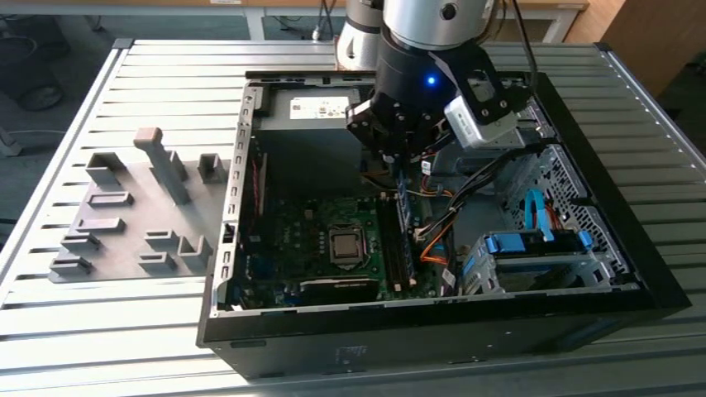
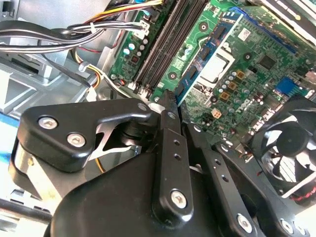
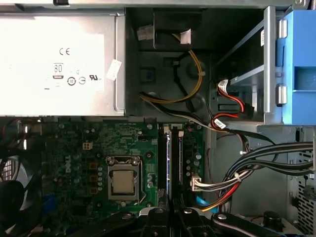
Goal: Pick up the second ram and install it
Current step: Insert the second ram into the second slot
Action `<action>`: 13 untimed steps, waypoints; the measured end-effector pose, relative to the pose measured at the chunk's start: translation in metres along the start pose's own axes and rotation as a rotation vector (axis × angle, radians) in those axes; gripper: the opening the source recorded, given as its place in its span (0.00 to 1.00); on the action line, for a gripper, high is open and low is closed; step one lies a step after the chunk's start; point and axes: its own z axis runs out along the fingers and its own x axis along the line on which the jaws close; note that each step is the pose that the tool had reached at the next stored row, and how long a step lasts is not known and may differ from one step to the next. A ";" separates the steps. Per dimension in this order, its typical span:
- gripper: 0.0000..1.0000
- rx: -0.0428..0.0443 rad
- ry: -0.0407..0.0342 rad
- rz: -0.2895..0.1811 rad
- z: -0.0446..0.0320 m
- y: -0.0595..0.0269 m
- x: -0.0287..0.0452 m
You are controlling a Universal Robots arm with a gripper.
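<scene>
Over the open case [image 1: 441, 314] on the bench [image 1: 111, 331], gripper [image 1: 399, 161] hangs low above the slots [image 3: 170, 163] just right of the CPU socket [image 3: 122, 181] in the exterior view. Ram [image 1: 404, 217] stands on edge under the gripper, its lower edge at or in a slot; in the first wrist view it shows edge-on, running from the fingers [image 3: 173, 217] along the slots. Fingers nearly together, apparently pinching the ram's top edge. Pick-up judged done; insertion under way. Cannot tell whether the ram is fully seated or the latches closed. Grey fixture [image 1: 132, 223] sits left of the case.
</scene>
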 end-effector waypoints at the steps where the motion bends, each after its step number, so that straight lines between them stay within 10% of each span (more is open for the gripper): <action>1: 0.14 0.0001 0.0002 0.000 0.0014 0.0000 -0.0003; 13: 0.14 0.0000 0.0009 0.000 0.0225 0.0002 -0.0032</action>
